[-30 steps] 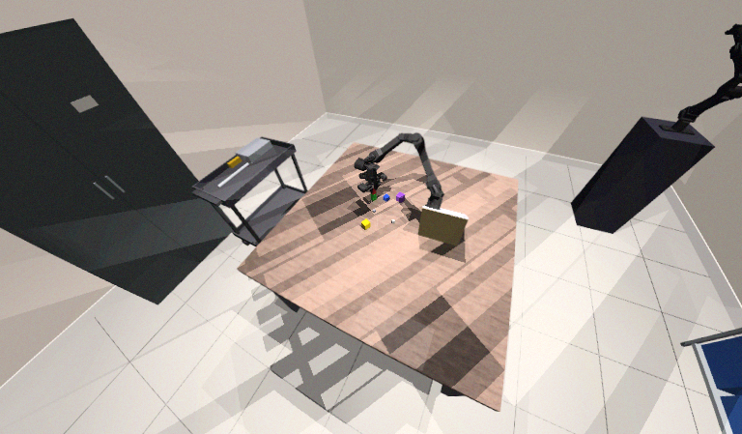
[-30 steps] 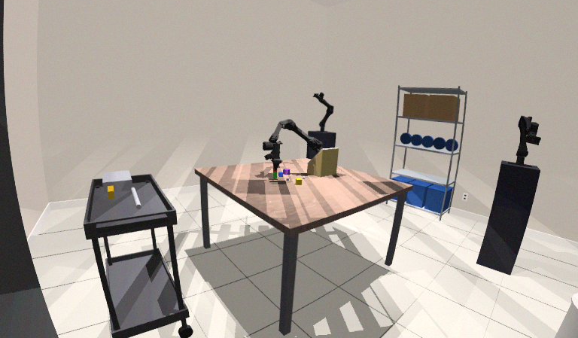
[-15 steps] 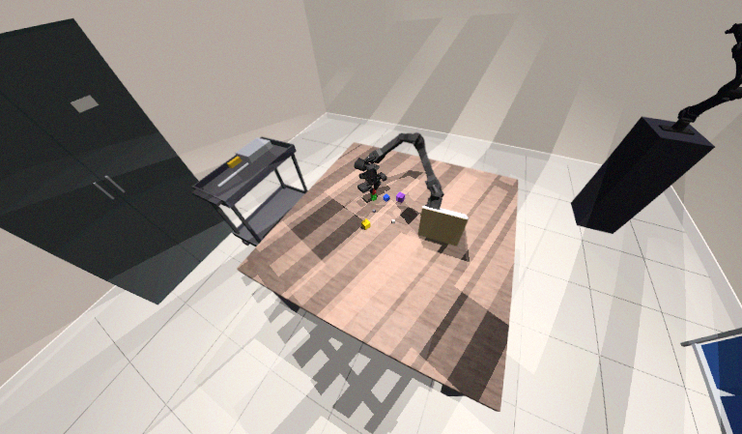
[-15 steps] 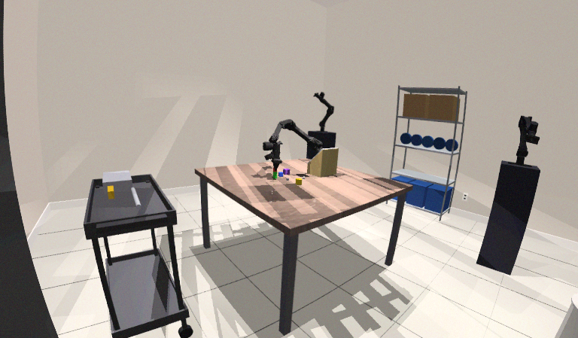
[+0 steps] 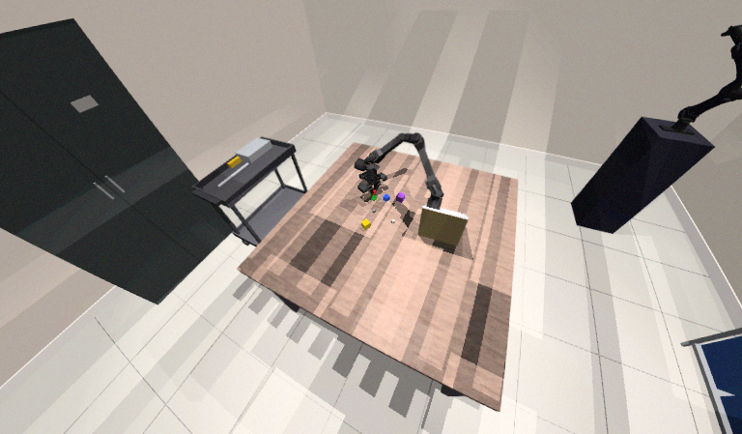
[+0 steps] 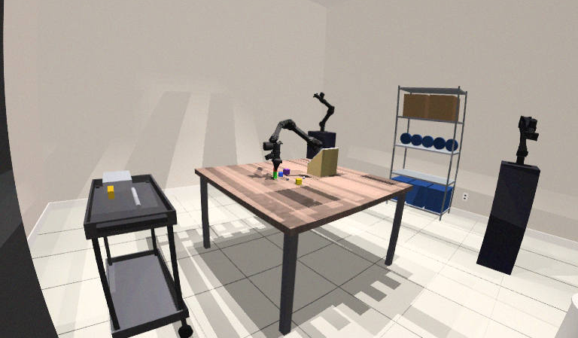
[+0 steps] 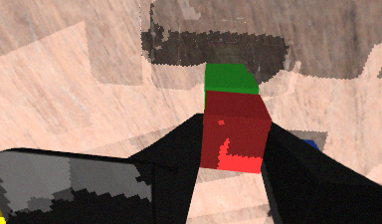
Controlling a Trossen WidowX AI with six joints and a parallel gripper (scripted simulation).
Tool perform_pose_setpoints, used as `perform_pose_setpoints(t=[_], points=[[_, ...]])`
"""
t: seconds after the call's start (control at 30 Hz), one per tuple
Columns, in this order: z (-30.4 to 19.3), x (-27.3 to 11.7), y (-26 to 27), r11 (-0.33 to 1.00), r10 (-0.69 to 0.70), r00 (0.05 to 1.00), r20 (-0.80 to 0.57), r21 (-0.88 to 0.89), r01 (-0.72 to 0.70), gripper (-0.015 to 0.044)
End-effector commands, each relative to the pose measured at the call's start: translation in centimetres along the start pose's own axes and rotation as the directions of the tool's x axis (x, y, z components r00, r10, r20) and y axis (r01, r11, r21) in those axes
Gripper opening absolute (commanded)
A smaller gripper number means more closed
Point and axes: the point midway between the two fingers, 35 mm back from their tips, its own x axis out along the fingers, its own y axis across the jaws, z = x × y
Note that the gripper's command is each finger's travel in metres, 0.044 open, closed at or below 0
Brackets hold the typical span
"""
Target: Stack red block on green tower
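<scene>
The red block [image 7: 234, 134] [image 5: 374, 191] is between the two black fingers of my gripper [image 7: 230, 124] [image 6: 275, 170], which is shut on it. The green tower [image 7: 229, 77] [image 6: 275, 175] [image 5: 374, 197] stands upright on the table, directly below the red block in the top and exterior views. In the wrist view the red block covers the near part of the tower's top. I cannot tell whether the red block touches the tower, as the contact is hidden or too small to see.
A blue block [image 5: 385, 197] [image 6: 280, 174] [image 7: 310, 144] lies close beside the tower, with a purple block [image 5: 400, 196] [image 6: 286, 171] past it. A yellow block [image 5: 365, 223] [image 6: 299, 181] and two tiny cubes are nearby. A tan wedge-shaped box [image 5: 442, 227] [image 6: 328, 162] stands by the arm's base.
</scene>
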Motion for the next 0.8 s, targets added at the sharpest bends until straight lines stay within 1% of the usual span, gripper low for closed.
perform_pose_setpoints(t=[0.0,0.47,0.77], points=[[0.09,0.08,-0.01,1.0,0.0,1.0,0.002,0.005,0.0,0.0079],[0.09,0.08,-0.01,1.0,0.0,1.0,0.002,0.005,0.0,0.044],[0.09,0.08,-0.01,1.0,0.0,1.0,0.002,0.005,0.0,0.044]])
